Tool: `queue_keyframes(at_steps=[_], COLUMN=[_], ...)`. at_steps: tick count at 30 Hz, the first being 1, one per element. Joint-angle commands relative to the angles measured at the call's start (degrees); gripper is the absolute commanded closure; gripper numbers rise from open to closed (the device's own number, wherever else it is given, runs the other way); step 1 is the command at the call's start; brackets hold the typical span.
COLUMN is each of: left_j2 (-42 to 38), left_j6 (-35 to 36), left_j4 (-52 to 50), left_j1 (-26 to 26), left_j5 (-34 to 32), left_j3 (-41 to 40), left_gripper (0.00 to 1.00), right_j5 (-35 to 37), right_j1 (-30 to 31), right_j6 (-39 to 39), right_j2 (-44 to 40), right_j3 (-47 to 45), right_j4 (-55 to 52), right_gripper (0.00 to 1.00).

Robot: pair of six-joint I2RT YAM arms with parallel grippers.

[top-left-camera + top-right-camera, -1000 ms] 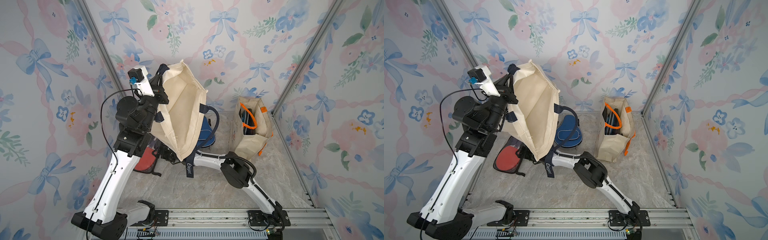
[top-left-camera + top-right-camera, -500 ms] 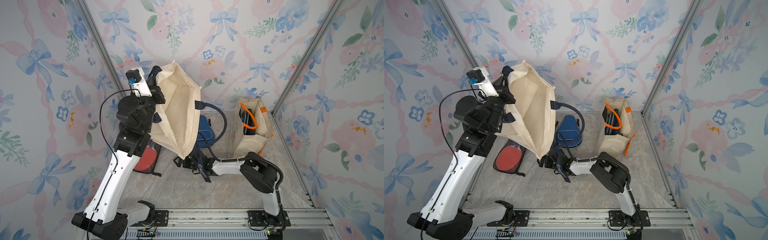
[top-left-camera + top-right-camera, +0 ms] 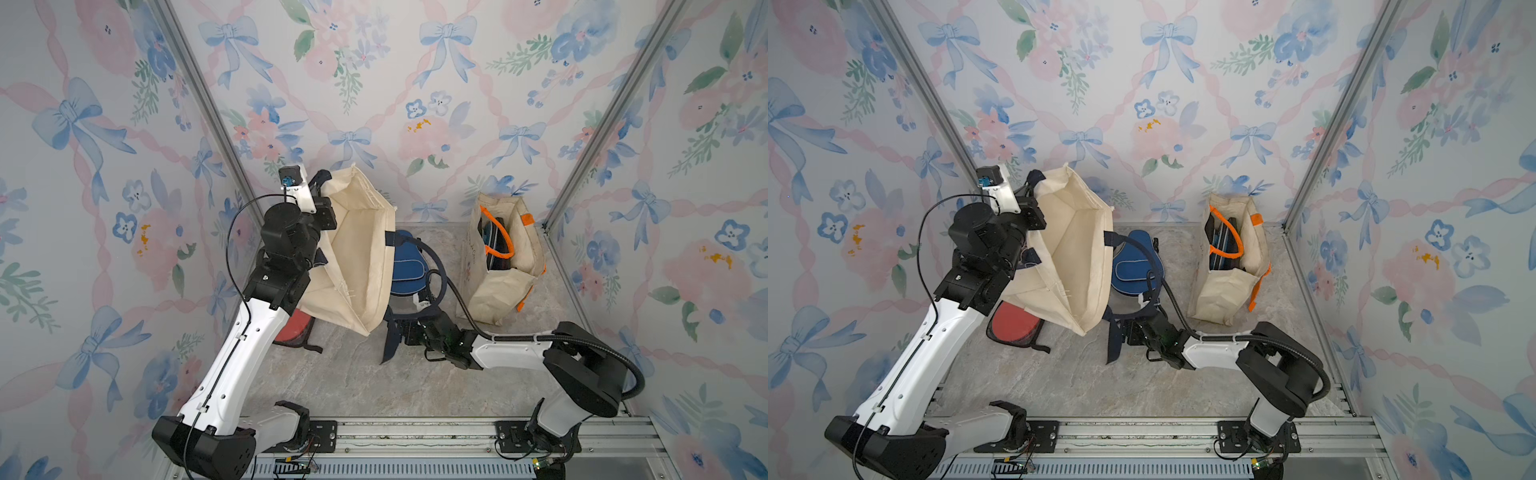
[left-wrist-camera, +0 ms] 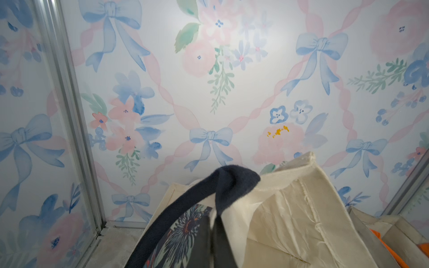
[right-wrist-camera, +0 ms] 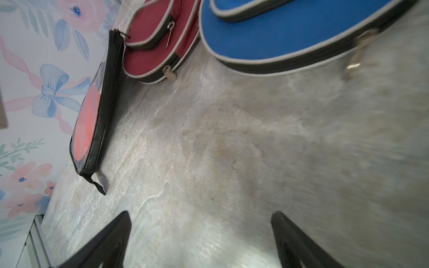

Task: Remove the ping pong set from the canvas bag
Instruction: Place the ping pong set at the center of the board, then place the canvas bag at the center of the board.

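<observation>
Ping pong set: the blue case (image 3: pixel 407 270) (image 3: pixel 1133 270) (image 5: pixel 278 39) lies flat on the tabletop (image 3: pixel 353 386) toward the back wall, outside the canvas bag (image 3: pixel 357 257) (image 3: pixel 1075 249) (image 4: pixel 290 220). The maroon case (image 5: pixel 151 51) lies just beside it. The black mesh pouch (image 3: pixel 293 330) (image 3: pixel 1013 328) (image 5: pixel 88 120), with a red paddle showing through it, lies near the left wall.

Canvas bag: raised off the tabletop and tilted, its mouth facing up and to the right in both top views. It hangs over the pouch and part of the blue case.

Navy strap (image 3: pixel 390 345) (image 3: pixel 1113 345): hangs from the bag's lower corner down to the tabletop, just in front of the right hand (image 3: pixel 401 332) (image 3: pixel 1133 332) (image 5: pixel 200 212).

Second bag (image 3: pixel 498 266) (image 3: pixel 1229 270): cream with orange handles, standing upright near the back right corner, well apart from the cases.

Hidden: the maroon case is behind the lifted bag in both top views and shows only in the right wrist view. The pouch is half covered by the bag and the left arm. The right arm's cable crosses the blue case. The dark things inside the second bag are hard to make out.

Left hand (image 3: pixel 322 193) (image 3: pixel 1032 189): raised high on an arm reaching steeply up, clamped on the canvas bag's upper rim by its navy handle. Its fingers are closed together at the bottom of the left wrist view.

Right hand: low over the tabletop on an arm stretched leftward, fingers (image 5: pixel 111 239) spread wide with only bare tabletop between them.
</observation>
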Motion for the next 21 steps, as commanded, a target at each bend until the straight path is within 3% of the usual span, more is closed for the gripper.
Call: queue_keyframes(at_steps=[1,13,17,21], left_j2=[-3.4,-6.8,-7.1,-7.7], left_j6=[-2.8,-4.7,-5.1,-6.4], left_j4=[2.9,3.2,3.2,3.2], left_j1=[0.3,-0.6,-0.9,-2.5], left_j5=[2.5,5.2,6.4,7.6], left_j3=[-1.6,-12.0,-14.6,-16.5], left_gripper=[1.0,1.0,1.0,1.0], right_j5=[2.0,-4.2,-5.7,-10.1], right_j1=[-2.8,-4.1,-3.6,-3.6], right_j6=[-1.7,0.1,-0.2,0.7], right_j2=[-4.2,-19.5,-20.0,-15.2], right_j3=[-4.8,-14.2,-15.9,-14.3], right_j4=[1.9,7.4,13.4,21.6], right_gripper=[0.07,0.09,0.08,0.08])
